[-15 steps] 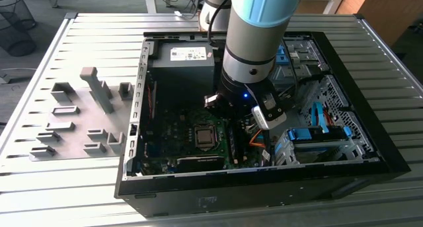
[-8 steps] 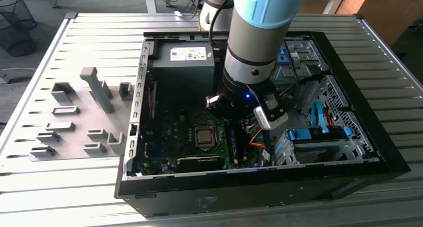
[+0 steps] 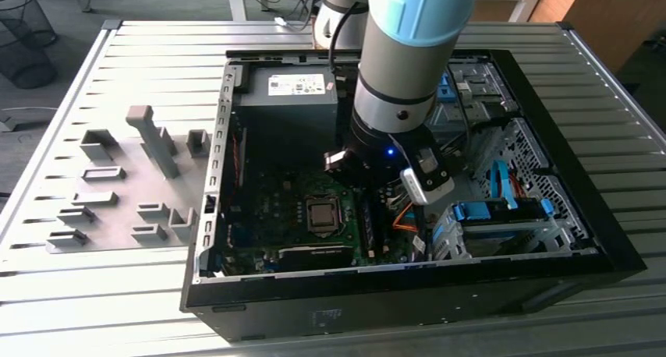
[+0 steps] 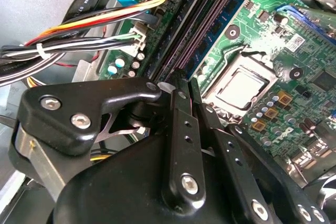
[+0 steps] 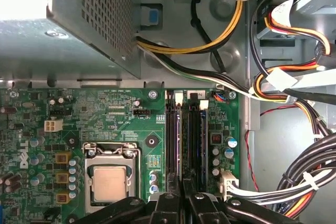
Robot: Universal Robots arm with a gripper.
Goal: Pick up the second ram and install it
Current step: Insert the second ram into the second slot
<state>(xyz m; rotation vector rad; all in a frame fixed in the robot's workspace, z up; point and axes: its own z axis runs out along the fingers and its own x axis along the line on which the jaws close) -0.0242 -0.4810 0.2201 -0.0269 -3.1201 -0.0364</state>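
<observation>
My gripper (image 4: 193,85) is low inside the open computer case (image 3: 582,252), over the memory slots (image 5: 173,140) of the green motherboard (image 5: 105,108). Its two black fingers (image 4: 178,129) are drawn close together, and I see nothing between them. Their tips hang at the near end of the slots, beside a white slot latch (image 4: 167,85). A long thin blue board, the second ram (image 4: 227,20), runs away from the fingertips along the slots on the processor side. Whether the tips touch it is hidden. In the first wrist view the gripper (image 5: 184,183) points between the two dark slots.
The processor socket (image 5: 109,182) lies beside the slots. Bundles of coloured cables (image 5: 294,82) crowd the other side, and the grey power supply (image 3: 302,88) stands at the case's far end. On the exterior view's left lies a grey holder plate (image 3: 125,185). Blue drive clips (image 3: 500,209) sit at the case's right.
</observation>
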